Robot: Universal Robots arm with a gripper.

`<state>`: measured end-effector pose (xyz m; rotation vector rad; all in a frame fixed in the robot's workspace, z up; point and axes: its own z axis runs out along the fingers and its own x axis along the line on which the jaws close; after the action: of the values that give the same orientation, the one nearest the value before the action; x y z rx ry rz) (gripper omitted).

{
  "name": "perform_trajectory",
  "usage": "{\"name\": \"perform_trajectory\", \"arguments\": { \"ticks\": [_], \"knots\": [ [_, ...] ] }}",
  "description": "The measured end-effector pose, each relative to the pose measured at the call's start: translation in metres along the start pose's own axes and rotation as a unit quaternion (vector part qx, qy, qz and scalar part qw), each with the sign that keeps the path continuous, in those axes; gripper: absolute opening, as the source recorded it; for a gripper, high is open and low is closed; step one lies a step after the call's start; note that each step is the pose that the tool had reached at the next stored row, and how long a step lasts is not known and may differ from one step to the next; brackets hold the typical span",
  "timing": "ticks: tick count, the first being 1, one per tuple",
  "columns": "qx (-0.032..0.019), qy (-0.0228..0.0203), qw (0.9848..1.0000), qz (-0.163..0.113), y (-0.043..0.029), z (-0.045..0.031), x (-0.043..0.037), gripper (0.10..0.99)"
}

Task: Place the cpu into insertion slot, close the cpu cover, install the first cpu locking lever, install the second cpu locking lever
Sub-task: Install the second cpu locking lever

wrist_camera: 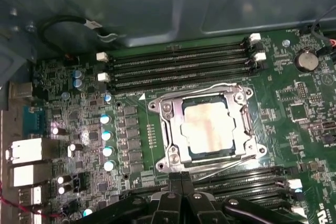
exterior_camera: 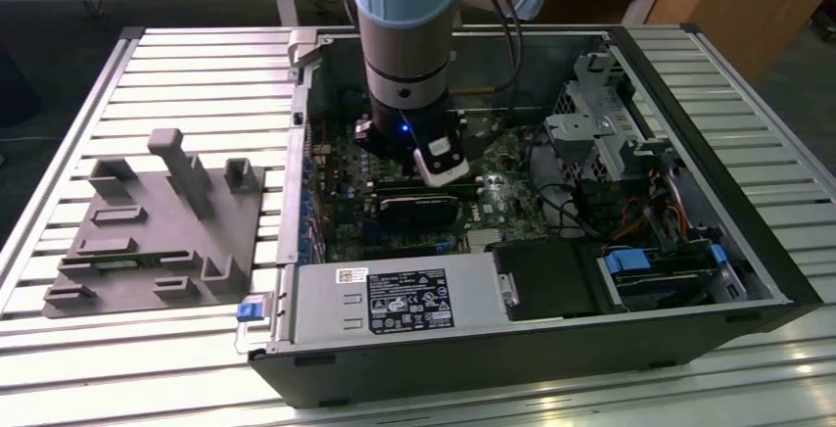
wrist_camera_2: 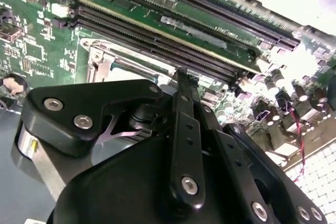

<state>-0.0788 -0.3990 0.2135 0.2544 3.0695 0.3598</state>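
Now I am hovering my pinched-shut, empty hand [wrist_camera: 181, 179] just beside the silvery square metal cpu cover [wrist_camera: 209, 127], already closed over the dull grey-brown square cpu [wrist_camera: 207, 127].

The cpu [wrist_camera: 206, 129], a square chip with a dull pale metal top, lies flat in the insertion slot [wrist_camera: 195, 153] on the green motherboard. The cpu cover [wrist_camera: 175, 136], a silvery frame, lies closed around it, with the chip showing through its cut-out.

The cpu [wrist_camera: 207, 128] sits in the insertion slot [wrist_camera: 178, 153], framed by the cpu cover [wrist_camera: 174, 129], between memory slots [wrist_camera: 181, 66].
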Motion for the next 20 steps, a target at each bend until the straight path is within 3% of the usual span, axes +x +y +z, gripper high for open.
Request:
{"name": "perform_trajectory", "arguments": {
  "ticks": [3, 11, 20],
  "knots": [
    [-0.0013, 0.0003, 1.0000, 0.000, -0.0034, 0.0006, 0.0014, 0.106],
    [-0.0163, 0.0027, 0.9999, 0.001, -0.0065, 0.0057, 0.0081, 0.106],
    [-0.0255, 0.0042, 0.9997, 0.001, -0.0085, 0.0128, 0.0104, 0.106]
  ]
}}
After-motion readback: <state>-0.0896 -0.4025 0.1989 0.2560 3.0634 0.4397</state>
